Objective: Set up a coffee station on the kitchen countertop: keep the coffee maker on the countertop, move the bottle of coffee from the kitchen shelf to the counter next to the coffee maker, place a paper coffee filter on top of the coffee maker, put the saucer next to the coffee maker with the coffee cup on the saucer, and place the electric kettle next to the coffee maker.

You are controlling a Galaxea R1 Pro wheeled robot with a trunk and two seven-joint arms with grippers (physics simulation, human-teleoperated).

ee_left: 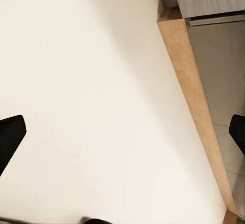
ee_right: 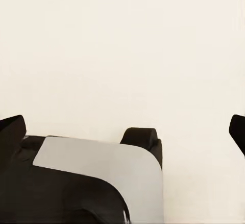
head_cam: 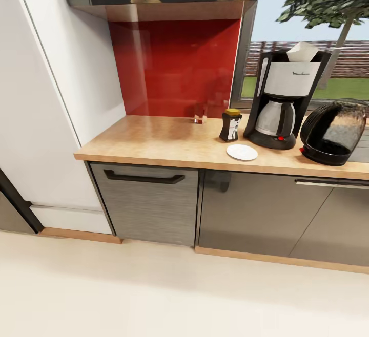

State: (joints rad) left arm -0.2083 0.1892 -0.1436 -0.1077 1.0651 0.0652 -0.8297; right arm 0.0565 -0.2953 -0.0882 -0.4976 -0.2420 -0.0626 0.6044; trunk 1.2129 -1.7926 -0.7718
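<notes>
A: Checking the countertop (head_cam: pixel 154 145) first. The coffee maker (head_cam: pixel 284 99) is kept at the back by the window, and a paper coffee filter (head_cam: pixel 302 51) is seen sticking out of its top, so that step is judged done.

B: Bottle?

A: The bottle of coffee (head_cam: pixel 230 125) is stood upright just to the left of the machine, near but apart. The saucer (head_cam: pixel 242 152) is laid flat in front, between bottle and machine base, bare on top. No cup is seen on it.

B: Kettle?

A: The electric kettle (head_cam: pixel 334 132) is placed just right of the machine, seemingly tilted, though that cannot be settled. Everything is grouped tight around the machine because the task wants each item next to it.

B: Grippers?

A: The left gripper (ee_left: pixel 122 134) is held spread, dark fingertips (ee_left: pixel 10 137) at opposite edges of the wrist view, nothing between, pointed down at pale floor (ee_left: pixel 92 81) beside the cabinet plinth (ee_left: pixel 194 91). The right gripper (ee_right: pixel 122 132) is likewise held apart and empty, aimed down over the floor and the robot's own base (ee_right: pixel 97 178). Arms are judged stowed low for driving.

B: Remaining?

A: The coffee cup is judged the missing item; the saucer is left free for it.
</notes>
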